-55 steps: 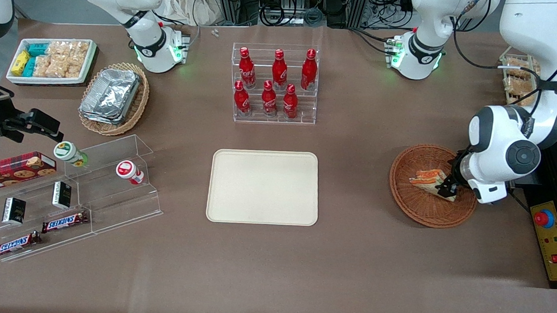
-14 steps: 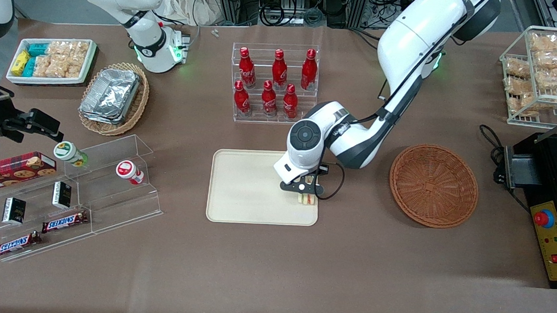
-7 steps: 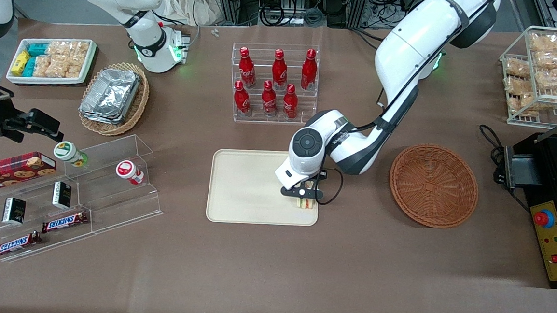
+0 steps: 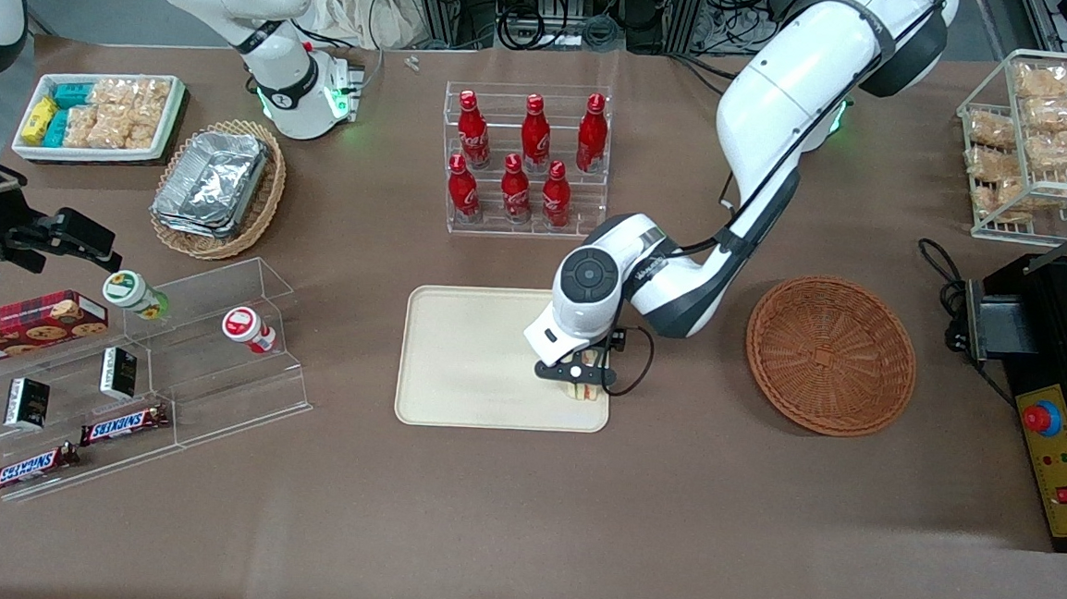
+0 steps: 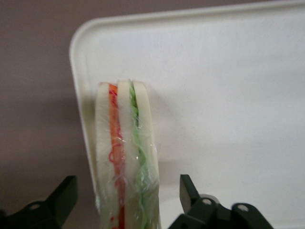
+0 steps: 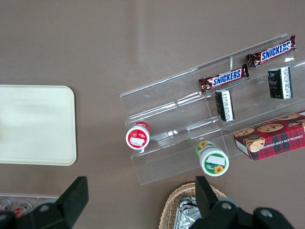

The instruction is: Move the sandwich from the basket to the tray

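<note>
Since the sandwich (image 5: 125, 157) already stands on its edge on the tray (image 4: 474, 361), close to the tray's corner nearest the basket (image 4: 831, 355) and nearest the front camera, the carrying part of the task looks done and what remains is a clean release and retreat. The end effector (image 4: 582, 374) hangs directly over the sandwich, and in the wrist view its two black fingertips (image 5: 189, 191) stand spread to either side of the wedge with visible gaps between them and the bread, so it is open and holds nothing. The sandwich sits midway between the fingers, its layers of white bread, orange filling and green filling running lengthwise away from the wrist camera, roughly parallel to the tray's short rim just beside it. That alignment matters: the long axis lies along the gap between the fingers, so a straight lift should clear it, while any sideways drift could tip the thin wedge over or nudge it against the low rim. The basket rests on the counter well apart, toward the working arm's end, with nothing visible in it.
</note>
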You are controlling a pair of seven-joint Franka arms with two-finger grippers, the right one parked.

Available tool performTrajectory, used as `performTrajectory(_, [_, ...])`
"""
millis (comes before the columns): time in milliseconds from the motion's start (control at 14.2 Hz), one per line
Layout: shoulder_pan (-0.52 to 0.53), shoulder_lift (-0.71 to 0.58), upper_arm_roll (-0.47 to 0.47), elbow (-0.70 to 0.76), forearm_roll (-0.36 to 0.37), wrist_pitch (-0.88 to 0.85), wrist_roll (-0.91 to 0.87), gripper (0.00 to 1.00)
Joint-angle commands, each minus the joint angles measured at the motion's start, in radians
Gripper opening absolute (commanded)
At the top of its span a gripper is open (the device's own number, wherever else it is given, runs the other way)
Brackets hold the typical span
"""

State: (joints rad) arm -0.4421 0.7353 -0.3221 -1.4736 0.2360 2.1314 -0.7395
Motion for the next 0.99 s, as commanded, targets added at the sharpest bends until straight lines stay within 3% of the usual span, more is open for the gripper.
performTrajectory(0, [0.029, -0.184, 0.000, -0.008, 0.002, -0.160, 0.000, 1.00])
performTrajectory(212, [0.109, -0.309, -0.003, -0.016, -0.079, -0.249, 0.020, 1.00])
performTrajectory(494, [0.236, -0.416, -0.002, -0.024, -0.159, -0.347, 0.293, 1.00])
performTrajectory(918, [0.488, -0.614, 0.020, -0.027, -0.204, -0.609, 0.698, 1.00])
